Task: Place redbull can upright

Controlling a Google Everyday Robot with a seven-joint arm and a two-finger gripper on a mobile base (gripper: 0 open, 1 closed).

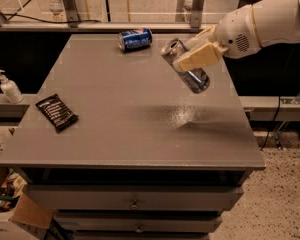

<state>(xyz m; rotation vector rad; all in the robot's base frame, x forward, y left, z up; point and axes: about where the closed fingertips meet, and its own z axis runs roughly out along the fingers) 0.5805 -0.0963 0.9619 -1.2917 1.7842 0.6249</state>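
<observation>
The redbull can [186,69], slim and silver with some blue, is held in the air above the right part of the grey table [130,109]. It is tilted, its silver top up and to the left, its bottom down and to the right. My gripper [196,58] reaches in from the right and is shut on the can around its middle. One cream finger [200,56] lies across the front of the can. The can's shadow falls on the table below it.
A shorter dark-blue soda can [135,39] lies on its side at the table's back edge. A black snack packet [56,112] lies at the left. A white soap dispenser [9,87] stands on a ledge left of the table. Drawers are below the front edge.
</observation>
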